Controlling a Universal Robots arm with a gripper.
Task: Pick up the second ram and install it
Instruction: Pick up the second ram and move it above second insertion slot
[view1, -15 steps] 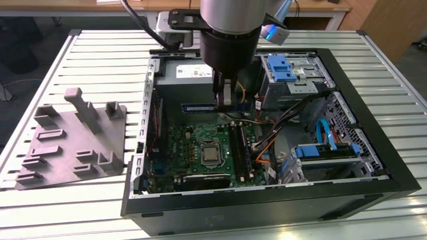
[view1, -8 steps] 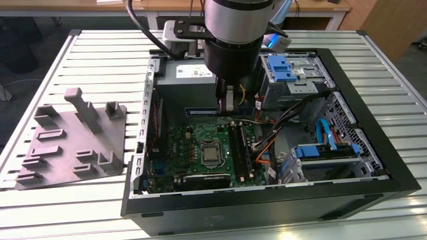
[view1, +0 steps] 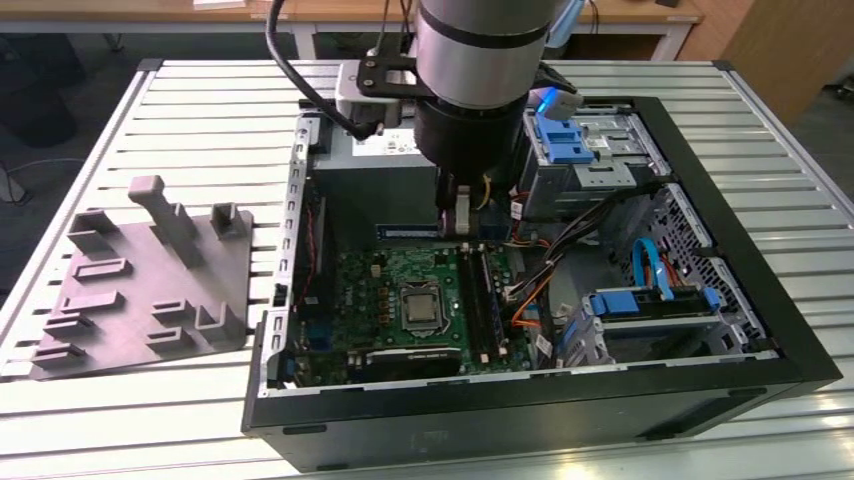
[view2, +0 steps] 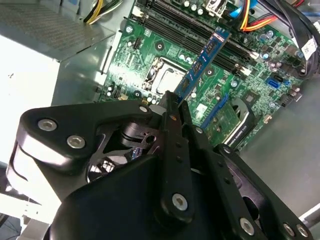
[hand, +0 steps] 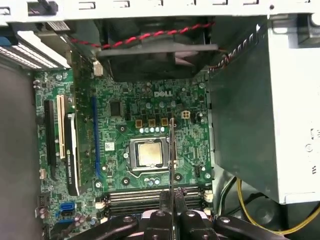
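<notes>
I record an open computer case (view1: 534, 410) lying on a slatted metal table (view1: 200, 120). Inside it a green motherboard (view1: 380, 290) lies flat, with a bare processor (view1: 422, 306) seated near its middle. A grey power supply (view1: 380, 160) fills the far end, and blue drive caddies (view1: 567, 140) sit towards the exterior view's right. A grey fixture plate (view1: 134, 290) rests on the table beside the case, on that view's left. In the first wrist view a black fan (hand: 150, 55) stands past the board's edge.
</notes>
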